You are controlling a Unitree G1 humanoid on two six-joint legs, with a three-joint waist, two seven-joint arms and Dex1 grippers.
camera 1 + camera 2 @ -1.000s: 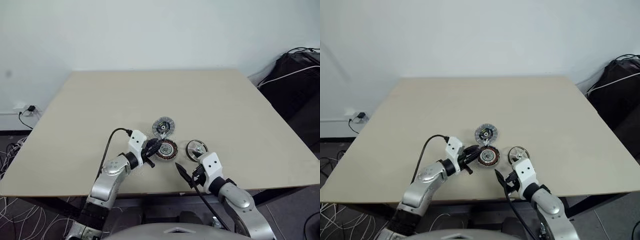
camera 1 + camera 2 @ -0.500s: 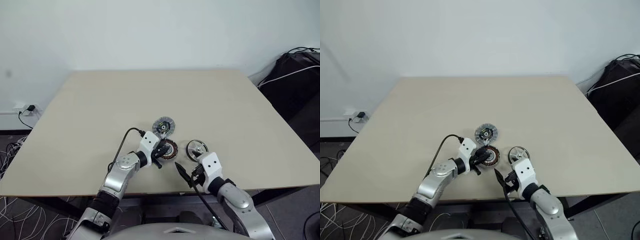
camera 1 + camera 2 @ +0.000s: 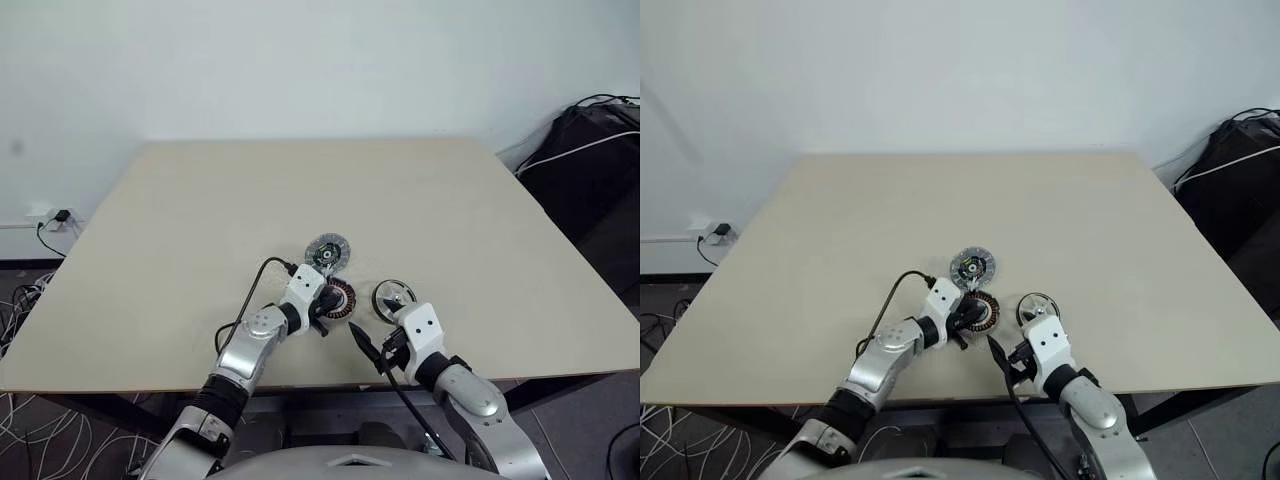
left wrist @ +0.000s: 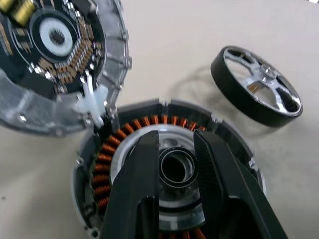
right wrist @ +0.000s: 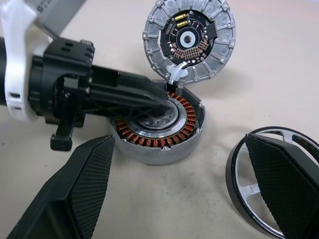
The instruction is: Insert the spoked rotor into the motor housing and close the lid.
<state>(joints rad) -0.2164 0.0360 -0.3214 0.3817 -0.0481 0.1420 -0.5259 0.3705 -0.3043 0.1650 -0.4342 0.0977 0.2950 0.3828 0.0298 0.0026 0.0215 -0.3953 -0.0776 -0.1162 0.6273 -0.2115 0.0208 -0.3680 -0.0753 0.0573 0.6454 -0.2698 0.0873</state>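
Observation:
The motor housing, a dark disc with copper windings around a pale centre, lies near the table's front edge. My left gripper reaches over it from the left. Its fingers stand narrowly apart above the pale centre, with the central hole showing between them and nothing held. The grey lid lies face up just behind the housing, touching its rim. The shiny spoked rotor lies to the housing's right. My right gripper hangs wide open in front of housing and rotor.
All three parts sit close together on the beige table, a short way from its front edge. A black bag with cables stands off the table's right side. A wall socket and cables are low at the left.
My left gripper has moved right and down, from the housing's left side to over its centre. The right gripper and the three parts have stayed put.

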